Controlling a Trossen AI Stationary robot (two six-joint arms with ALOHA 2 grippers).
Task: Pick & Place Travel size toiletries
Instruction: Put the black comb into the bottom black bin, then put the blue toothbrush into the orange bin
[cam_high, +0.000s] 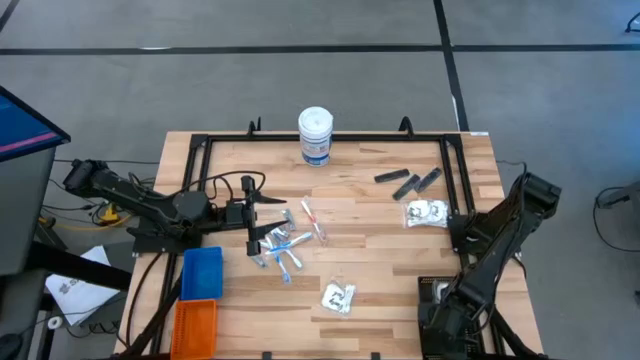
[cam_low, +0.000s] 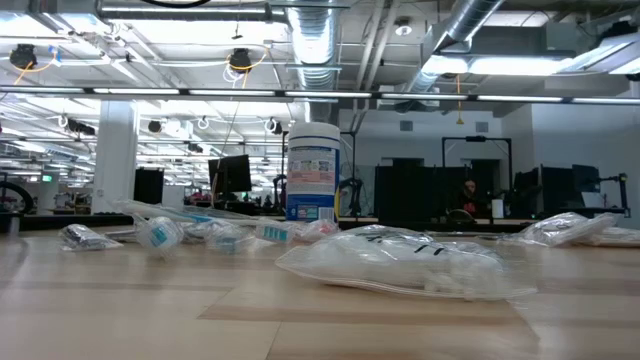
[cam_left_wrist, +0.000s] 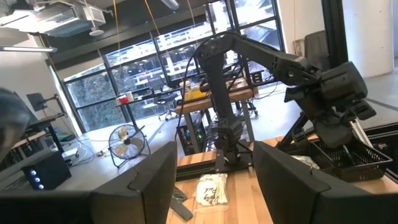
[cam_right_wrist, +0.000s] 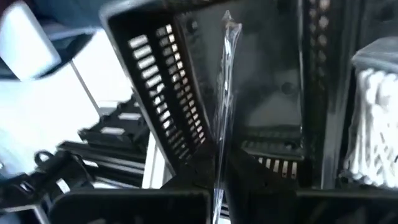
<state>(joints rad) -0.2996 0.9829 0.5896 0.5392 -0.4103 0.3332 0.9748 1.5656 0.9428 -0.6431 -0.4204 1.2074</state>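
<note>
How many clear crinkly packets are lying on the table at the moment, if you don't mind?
2: one packet near the table's right rail, one toward the front edge. Another may hang from the right gripper over the black bin.

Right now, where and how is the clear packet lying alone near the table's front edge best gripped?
The clear packet lies flat and crumpled, clear of the tubes. Probably best taken from straight above, jaws pinching across its narrower width at the bulged middle, where the white contents give some height; its thin flat edges offer little to grip.

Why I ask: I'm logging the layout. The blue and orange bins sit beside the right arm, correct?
No. The blue bin and orange bin sit beside the left arm, not the right, as the high view shows.
</note>
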